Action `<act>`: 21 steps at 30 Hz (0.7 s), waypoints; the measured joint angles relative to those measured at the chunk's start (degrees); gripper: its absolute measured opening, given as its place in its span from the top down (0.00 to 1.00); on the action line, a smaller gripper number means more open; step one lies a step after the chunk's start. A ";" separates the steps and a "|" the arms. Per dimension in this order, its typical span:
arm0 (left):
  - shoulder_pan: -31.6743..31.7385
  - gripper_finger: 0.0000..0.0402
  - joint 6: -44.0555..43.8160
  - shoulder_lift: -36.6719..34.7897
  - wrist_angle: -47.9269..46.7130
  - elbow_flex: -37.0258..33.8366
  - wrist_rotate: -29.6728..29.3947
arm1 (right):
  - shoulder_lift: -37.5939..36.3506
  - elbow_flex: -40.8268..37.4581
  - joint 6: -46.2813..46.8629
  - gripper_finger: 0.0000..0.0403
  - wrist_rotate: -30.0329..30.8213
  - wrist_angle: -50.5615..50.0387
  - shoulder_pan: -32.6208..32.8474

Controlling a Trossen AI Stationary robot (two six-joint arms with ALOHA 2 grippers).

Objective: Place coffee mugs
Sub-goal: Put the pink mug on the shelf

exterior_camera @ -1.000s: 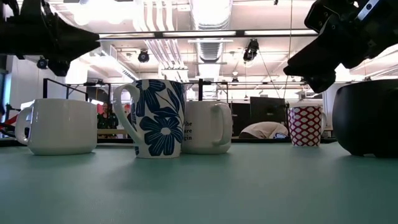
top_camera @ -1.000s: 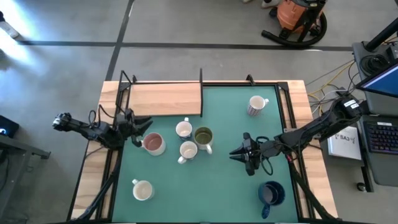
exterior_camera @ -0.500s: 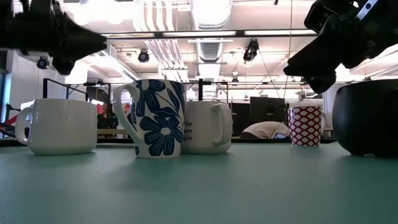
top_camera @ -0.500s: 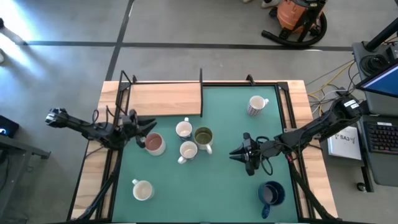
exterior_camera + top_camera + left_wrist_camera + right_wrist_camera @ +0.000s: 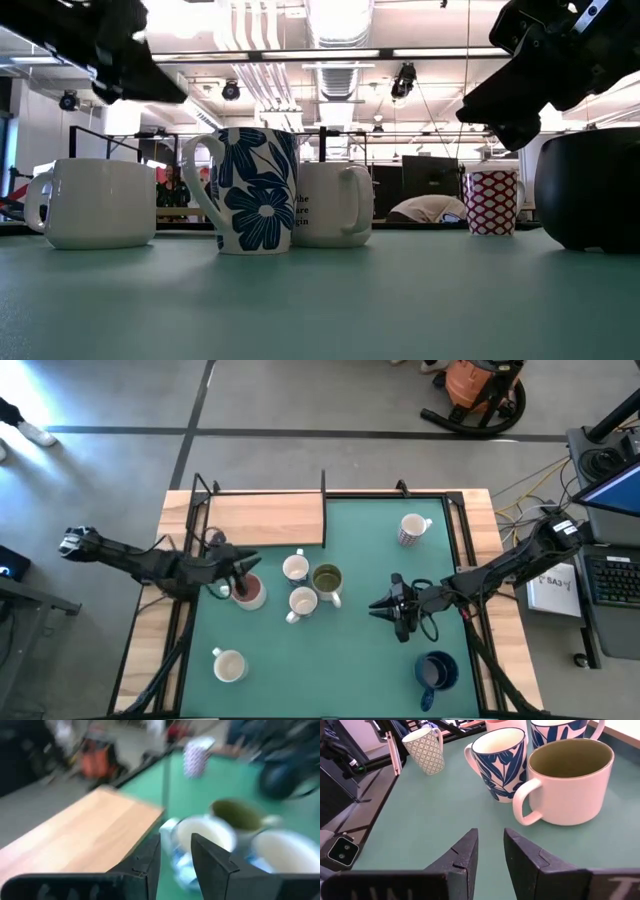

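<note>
Seven mugs stand upright on the green surface. A cluster of four sits together: a mug with a pinkish inside, a white mug with blue leaf print, a second blue-leaf mug, and a cream mug with an olive-green inside. A cream mug, a patterned white mug and a dark blue mug each stand alone, well apart from the cluster.

The left gripper hangs just over the pinkish mug's rim, with the cluster directly ahead of it and a wooden board beside it. Its fingers stand a narrow gap apart and hold nothing.

The right gripper hovers above the surface, empty, its fingers parted by a narrow gap. The olive-inside mug lies just ahead of its tips, the dark blue mug behind it and to one side, the patterned mug off to the other side.
</note>
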 joint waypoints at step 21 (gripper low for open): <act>11.96 0.77 -20.24 21.77 -28.13 13.84 32.41 | 0.00 -0.46 1.22 0.79 -0.05 -1.67 -0.02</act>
